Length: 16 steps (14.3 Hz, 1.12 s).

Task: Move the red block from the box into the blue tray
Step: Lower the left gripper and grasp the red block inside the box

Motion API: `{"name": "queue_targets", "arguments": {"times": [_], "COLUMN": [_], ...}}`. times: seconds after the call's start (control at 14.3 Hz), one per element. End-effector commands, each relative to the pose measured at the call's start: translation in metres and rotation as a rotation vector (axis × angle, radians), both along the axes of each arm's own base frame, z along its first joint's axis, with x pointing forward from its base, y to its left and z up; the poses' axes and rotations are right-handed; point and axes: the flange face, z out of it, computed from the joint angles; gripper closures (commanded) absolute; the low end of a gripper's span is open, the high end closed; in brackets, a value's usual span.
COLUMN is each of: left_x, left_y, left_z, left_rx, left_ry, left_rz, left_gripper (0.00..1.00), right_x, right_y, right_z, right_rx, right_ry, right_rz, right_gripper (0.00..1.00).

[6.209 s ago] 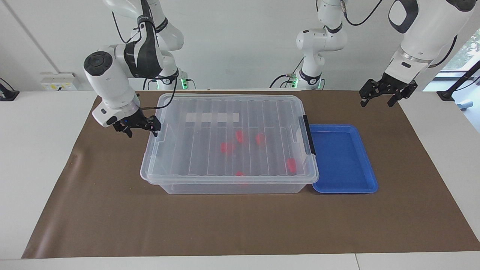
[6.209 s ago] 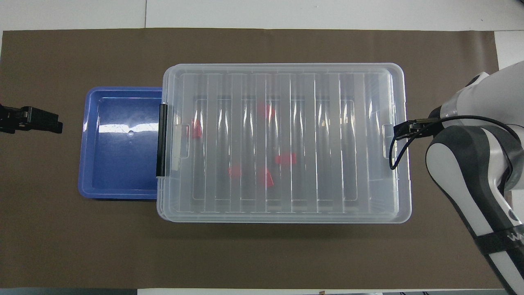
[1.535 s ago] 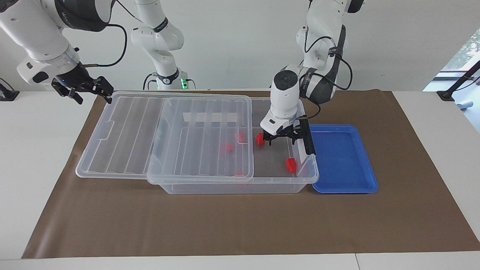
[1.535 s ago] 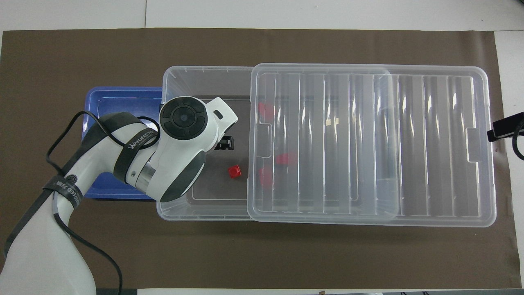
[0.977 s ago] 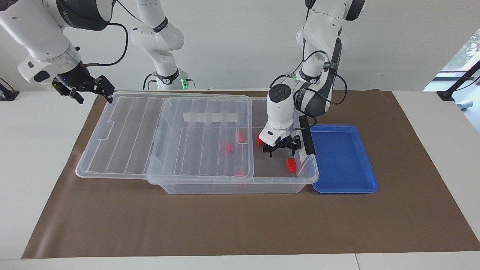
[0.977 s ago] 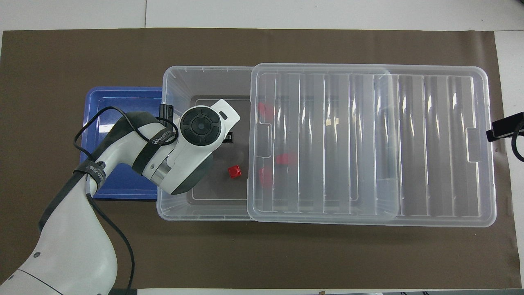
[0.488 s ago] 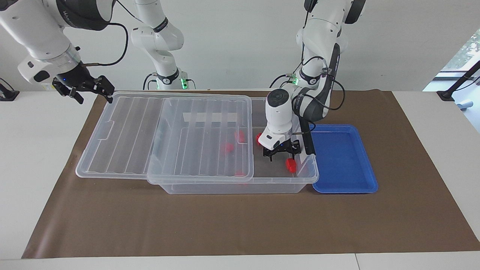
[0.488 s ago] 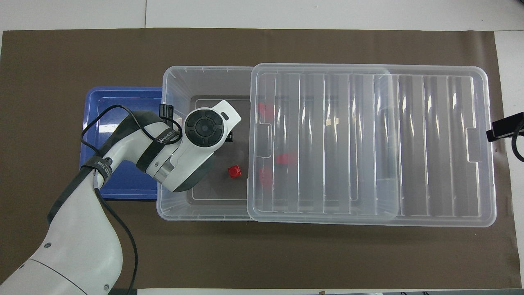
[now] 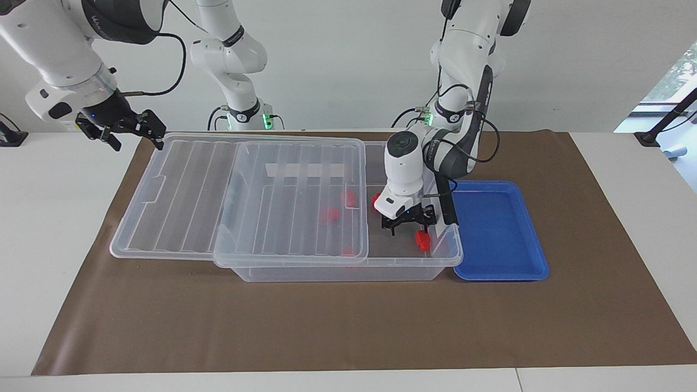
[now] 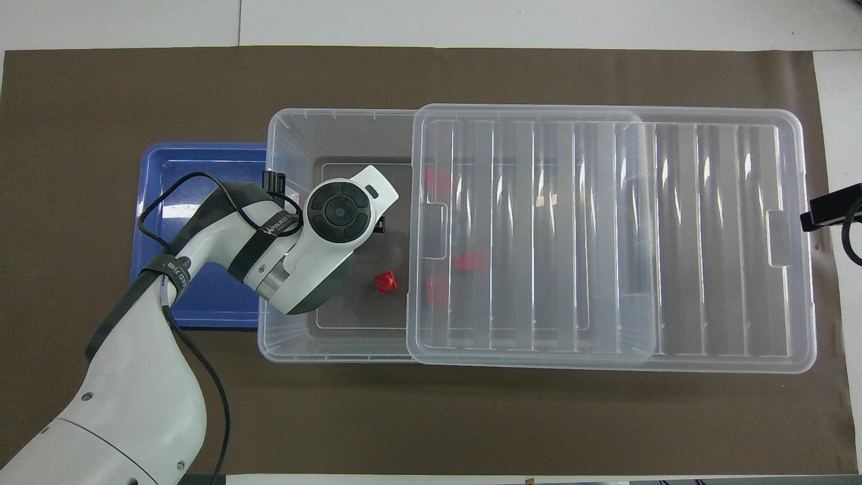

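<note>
we find the box (image 9: 305,272) with its lid (image 9: 239,196) slid off toward the right arm's end. the left gripper (image 9: 409,223), fingers apart, sits inside over a red block (image 9: 422,239) at its 5 o'clock. the blue tray (image 9: 498,231) holds nothing. the right gripper (image 9: 122,128), fingers apart, waits over the surface (image 9: 54,218).

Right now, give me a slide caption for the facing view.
Left hand open inside the half-uncovered box above a red block; blue tray empty; right hand waits.
</note>
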Motion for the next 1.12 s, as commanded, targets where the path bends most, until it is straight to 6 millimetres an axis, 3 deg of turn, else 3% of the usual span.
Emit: {"name": "queue_targets", "arguments": {"times": [0.0, 0.49, 0.77, 1.05], "left_x": [0.004, 0.005, 0.009, 0.020], "left_y": [-0.001, -0.014, -0.004, 0.012], "left_z": [-0.009, -0.009, 0.010, 0.010], "left_rx": [-0.015, -0.059, -0.049, -0.060], "left_ry": [-0.036, -0.064, -0.071, -0.083], "left_rz": [-0.005, 0.023, 0.046, 0.074], "left_gripper": [0.00, 0.00, 0.00, 0.00], "right_x": [-0.004, -0.004, -0.003, -0.003], "right_y": [0.000, 0.000, 0.000, -0.001], "right_z": [0.002, 0.002, 0.001, 0.001], "right_rx": [-0.011, -0.013, -0.012, -0.012], "right_ry": [-0.015, -0.016, -0.015, -0.015], "right_rz": [-0.014, -0.014, -0.012, -0.014], "right_gripper": [0.00, 0.00, 0.00, 0.00]}}
